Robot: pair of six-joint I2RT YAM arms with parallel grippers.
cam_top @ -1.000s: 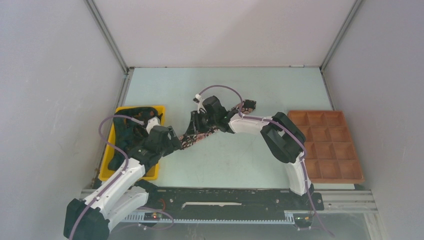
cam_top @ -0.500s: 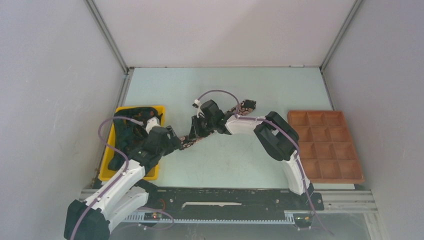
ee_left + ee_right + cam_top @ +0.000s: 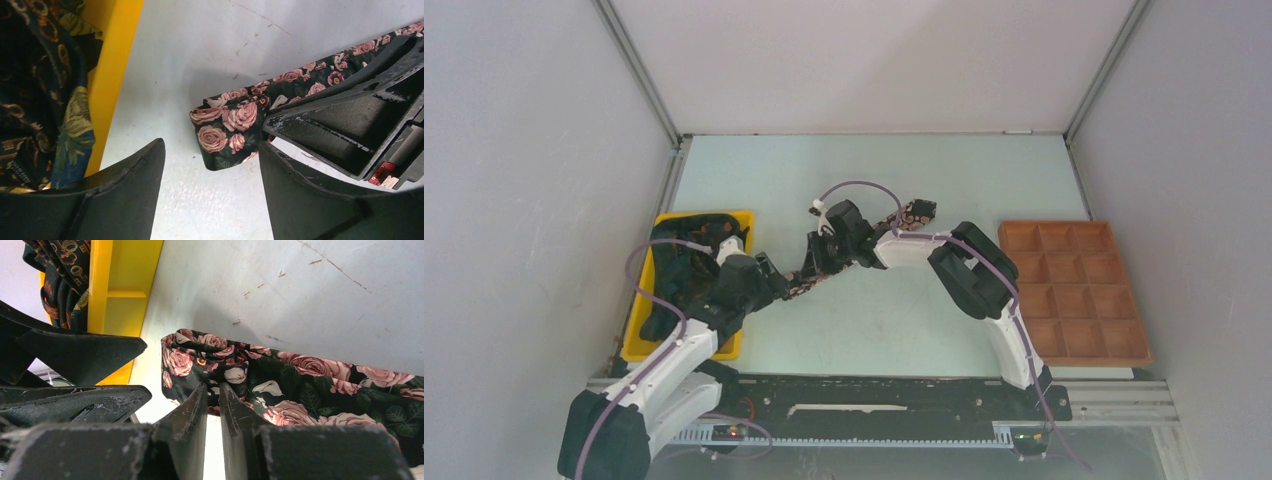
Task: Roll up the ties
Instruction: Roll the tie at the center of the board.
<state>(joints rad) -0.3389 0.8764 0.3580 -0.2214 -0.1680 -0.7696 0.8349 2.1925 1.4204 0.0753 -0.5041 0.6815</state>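
Pink-rose tie fold: wrist views only

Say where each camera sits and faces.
Top: above and behind the robot, looking down on the table; left arm and right arm show.
Left wrist: low, facing the tie at its folded end; the open left tool frames it.
Right wrist: low, facing the yellow bin; the right tool pinches the tie.
Both wrist views share the fold, the bin and each other's tool.
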